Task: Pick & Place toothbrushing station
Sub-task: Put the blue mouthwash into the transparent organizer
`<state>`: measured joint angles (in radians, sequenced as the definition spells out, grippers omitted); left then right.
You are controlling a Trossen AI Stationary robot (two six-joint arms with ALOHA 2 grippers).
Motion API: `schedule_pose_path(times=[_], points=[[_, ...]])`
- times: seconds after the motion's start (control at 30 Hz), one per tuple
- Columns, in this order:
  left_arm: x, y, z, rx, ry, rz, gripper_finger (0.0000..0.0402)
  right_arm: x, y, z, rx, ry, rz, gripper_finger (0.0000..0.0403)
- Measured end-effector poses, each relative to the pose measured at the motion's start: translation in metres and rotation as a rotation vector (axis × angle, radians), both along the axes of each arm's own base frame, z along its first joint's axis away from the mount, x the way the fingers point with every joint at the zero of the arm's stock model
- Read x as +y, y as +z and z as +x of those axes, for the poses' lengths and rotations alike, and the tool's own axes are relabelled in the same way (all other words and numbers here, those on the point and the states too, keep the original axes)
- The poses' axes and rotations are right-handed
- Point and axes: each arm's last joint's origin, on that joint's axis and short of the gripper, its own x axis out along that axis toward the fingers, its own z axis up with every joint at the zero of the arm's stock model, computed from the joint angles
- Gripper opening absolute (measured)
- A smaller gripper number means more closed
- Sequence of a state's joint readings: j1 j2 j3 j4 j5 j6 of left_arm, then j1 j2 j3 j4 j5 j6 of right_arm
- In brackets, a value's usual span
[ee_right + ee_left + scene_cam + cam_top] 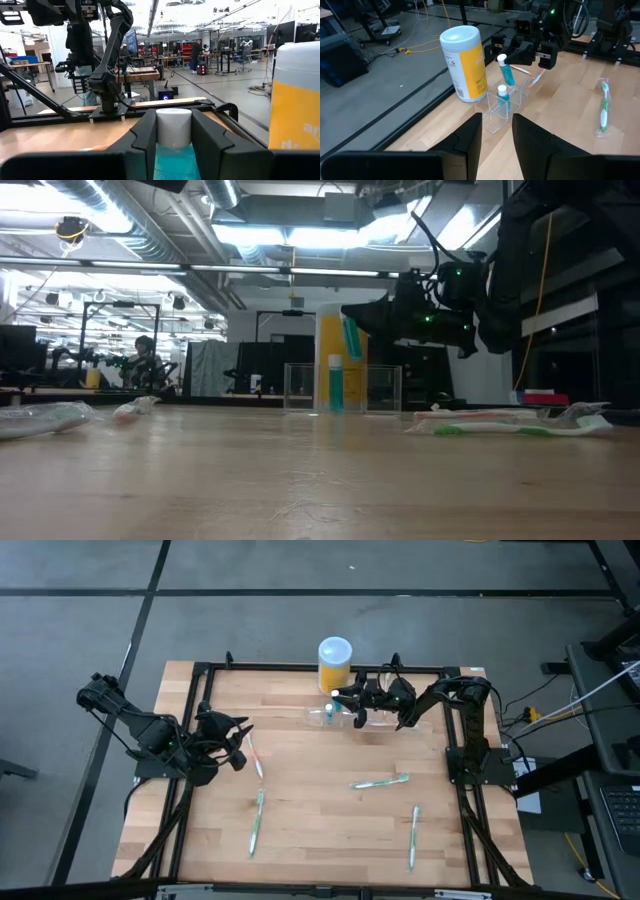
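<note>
The clear holder (342,716) stands on the far part of the table (320,830), just in front of the yellow canister (334,663), a little right of centre. In the left wrist view the holder (502,106) shows as a row of see-through compartments, with one small blue, white-capped tube (503,98) standing upright in one of them. In the low view the holder (343,389) is nearly invisible apart from its edges, the tube inside it.

The right gripper (345,698) hovers just above the holder, its jaws pinching a second blue tube (507,70) by the upper end; the right wrist view shows the white cap (173,125) clamped between the two dark fingers (146,136). This tube hangs tilted over the holder, not touching it.

The left gripper (240,745) waits at the left side of the table, well apart from the holder, its jaws standing a little apart with nothing between them.

Several toothbrushes lie flat on the table, among them a pink one (257,760) beside the left gripper, and three green ones, near left (256,822), centre (380,782), near right (414,836).
</note>
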<state>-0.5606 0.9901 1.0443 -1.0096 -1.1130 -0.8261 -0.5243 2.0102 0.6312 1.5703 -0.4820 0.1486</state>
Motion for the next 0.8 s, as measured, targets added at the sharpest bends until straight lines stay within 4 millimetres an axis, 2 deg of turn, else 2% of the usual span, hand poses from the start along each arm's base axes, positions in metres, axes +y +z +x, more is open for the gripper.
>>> schedule_pose_path(times=[0.47,0.63,0.8], points=[[0.0,0.0,0.0,0.004,-0.006,-0.008,0.0104,0.003,0.002,0.002,-0.009,0.012,0.081,0.0094],[0.0,0.0,0.0,0.006,-0.009,-0.013,0.0104,0.022,0.016,0.009,-0.05,0.067,0.108,0.0094],[0.0,0.0,0.0,-0.008,-0.001,-0.029,0.0104,0.051,0.024,0.007,-0.089,-0.061,0.157,0.0094]])
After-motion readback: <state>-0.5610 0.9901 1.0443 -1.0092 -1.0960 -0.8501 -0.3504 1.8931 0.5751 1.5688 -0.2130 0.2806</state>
